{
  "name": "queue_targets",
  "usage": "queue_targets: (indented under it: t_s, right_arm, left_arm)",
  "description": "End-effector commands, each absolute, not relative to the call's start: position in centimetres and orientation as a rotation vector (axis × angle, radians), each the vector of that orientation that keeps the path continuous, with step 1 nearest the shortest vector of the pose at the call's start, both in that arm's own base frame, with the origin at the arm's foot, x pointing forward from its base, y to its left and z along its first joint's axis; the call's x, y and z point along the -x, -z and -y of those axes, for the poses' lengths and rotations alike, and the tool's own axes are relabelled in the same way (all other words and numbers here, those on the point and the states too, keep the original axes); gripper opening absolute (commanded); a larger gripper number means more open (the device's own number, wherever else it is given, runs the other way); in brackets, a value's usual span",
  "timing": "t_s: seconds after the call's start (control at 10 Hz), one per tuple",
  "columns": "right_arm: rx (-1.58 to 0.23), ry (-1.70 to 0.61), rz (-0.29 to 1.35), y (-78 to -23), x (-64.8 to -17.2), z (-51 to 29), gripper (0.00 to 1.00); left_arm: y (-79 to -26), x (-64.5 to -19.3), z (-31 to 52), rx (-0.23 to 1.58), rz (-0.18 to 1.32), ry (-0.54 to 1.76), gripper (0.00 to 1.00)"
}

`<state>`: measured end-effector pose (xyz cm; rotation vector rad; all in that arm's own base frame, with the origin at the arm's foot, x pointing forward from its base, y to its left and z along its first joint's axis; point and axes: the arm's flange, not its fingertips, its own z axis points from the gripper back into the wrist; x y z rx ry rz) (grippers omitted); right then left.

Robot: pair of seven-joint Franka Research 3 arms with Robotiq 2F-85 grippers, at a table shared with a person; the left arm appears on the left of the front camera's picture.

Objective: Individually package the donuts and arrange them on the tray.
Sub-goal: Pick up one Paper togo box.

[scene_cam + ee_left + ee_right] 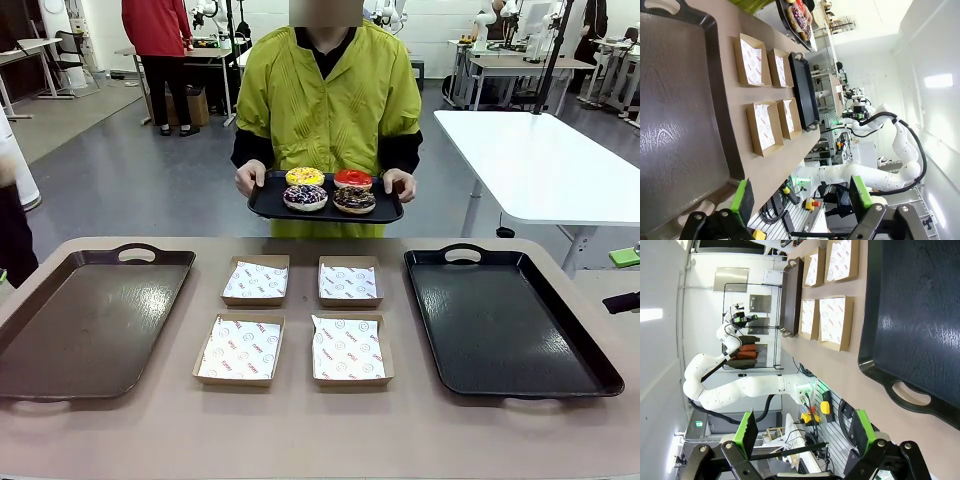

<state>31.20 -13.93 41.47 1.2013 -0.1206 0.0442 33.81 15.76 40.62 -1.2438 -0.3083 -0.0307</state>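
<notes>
Both your pincers stand wide with nothing between the fingers: the left pincer (802, 196) back on the brown-tray side of the boxes (240, 348), the right pincer (806, 426) back on the black-tray side. The boxes sit two by two mid-table (300, 435). The donuts (305, 197) are beyond the boxes, off the table, on a small tray (262, 206) gripped by the person's hands (248, 178) (yellow and red behind, two sprinkled chocolate ones nearer the boxes). Left of the boxes lies the brown tray (60, 330); right of them lies the black tray (500, 320).
</notes>
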Motion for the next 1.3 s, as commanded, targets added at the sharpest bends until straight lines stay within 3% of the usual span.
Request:
queue_targets:
  t_s: [0.0,0.3,0.5,0.9,1.2]
  right_arm:
    - [-1.219,-0.044,0.129,-41.6,-31.2,13.9,1.00]
    - [-1.201,-0.044,0.121,-41.5,-31.2,13.9,1.00]
    - [-1.173,0.010,0.100,-44.4,-32.8,12.7,1.00]
    - [-0.923,0.000,0.073,-54.5,-36.4,7.0,1.00]
    - [-0.729,0.053,0.068,-58.7,-42.4,2.1,1.00]
  left_arm:
    - [-40.6,-33.7,-15.8,1.238,0.316,0.027,1.00]
    - [-40.6,-33.7,-15.8,1.238,0.316,0.027,1.00]
    - [-40.6,-33.7,-15.8,1.238,0.316,0.027,1.00]
    - [-40.6,-33.7,-15.8,1.238,0.316,0.027,1.00]
    - [-40.6,-33.7,-15.8,1.238,0.316,0.027,1.00]
